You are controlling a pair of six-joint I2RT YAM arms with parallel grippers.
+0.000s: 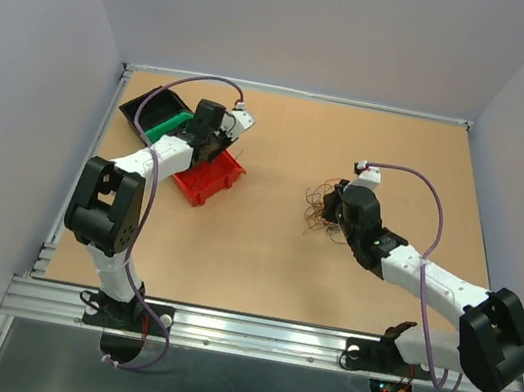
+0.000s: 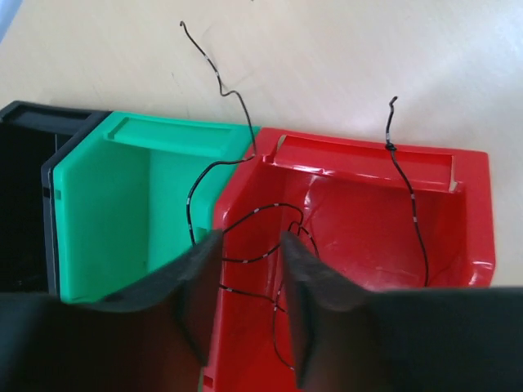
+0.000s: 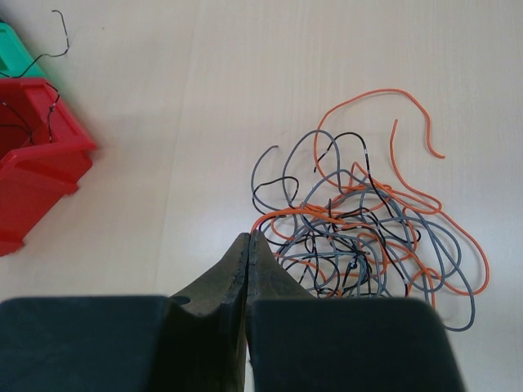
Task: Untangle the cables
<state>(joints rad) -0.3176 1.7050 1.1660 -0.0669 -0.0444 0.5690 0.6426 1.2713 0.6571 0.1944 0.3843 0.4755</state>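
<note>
The cables [image 1: 324, 207] lie as a loose tangle of orange, grey and black wires [image 3: 368, 237] on the wooden table, right of centre. My right gripper [image 3: 249, 237] is over the tangle, shut, with an orange wire running into its fingertips. Thin black cables [image 2: 245, 220] lie in the red bin [image 2: 368, 155], and their ends stick up over its rim. My left gripper [image 2: 251, 238] hangs over that bin [image 1: 211, 150] with its jaws apart, and a black wire crosses the gap between them untouched.
Three bins stand in a row at the table's back left: black bin [image 1: 151, 103], green bin [image 1: 165, 125], red bin [image 1: 212, 182]. The right wrist view shows the red bin [image 3: 33, 163] and a corner of the green bin [image 3: 10, 49] at far left.
</note>
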